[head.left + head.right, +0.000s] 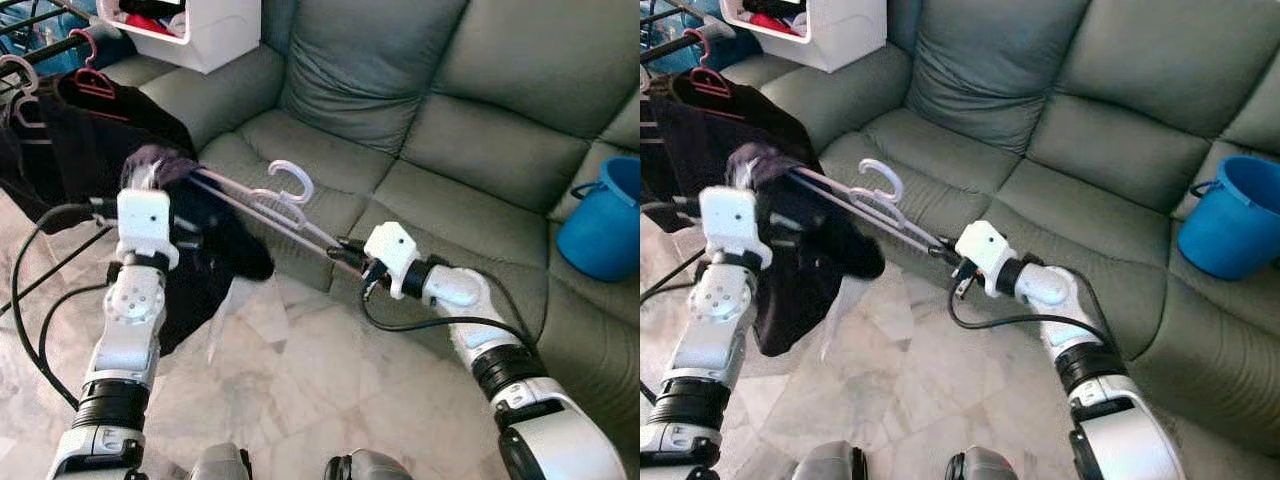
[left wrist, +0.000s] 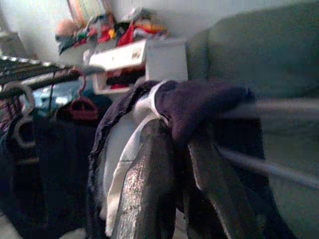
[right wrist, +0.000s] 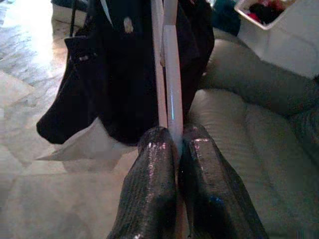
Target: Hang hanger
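The right gripper holds a pale hanger (image 1: 283,205) level in the air in front of the grey sofa (image 1: 440,120), with a dark garment (image 1: 205,245) draped over its left end. At that end the left gripper (image 1: 165,175) is clamped on the garment's edge, while the right gripper (image 1: 348,252) pinches the hanger's other tip between closed fingers (image 3: 149,189). Behind the left arm, more dark clothes hang on a drying rack (image 1: 30,30), and a blue bucket (image 1: 600,225) sits on the sofa's far right.

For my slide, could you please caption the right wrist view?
Right gripper shut on white hanger, dark garment draped beside a grey sofa.
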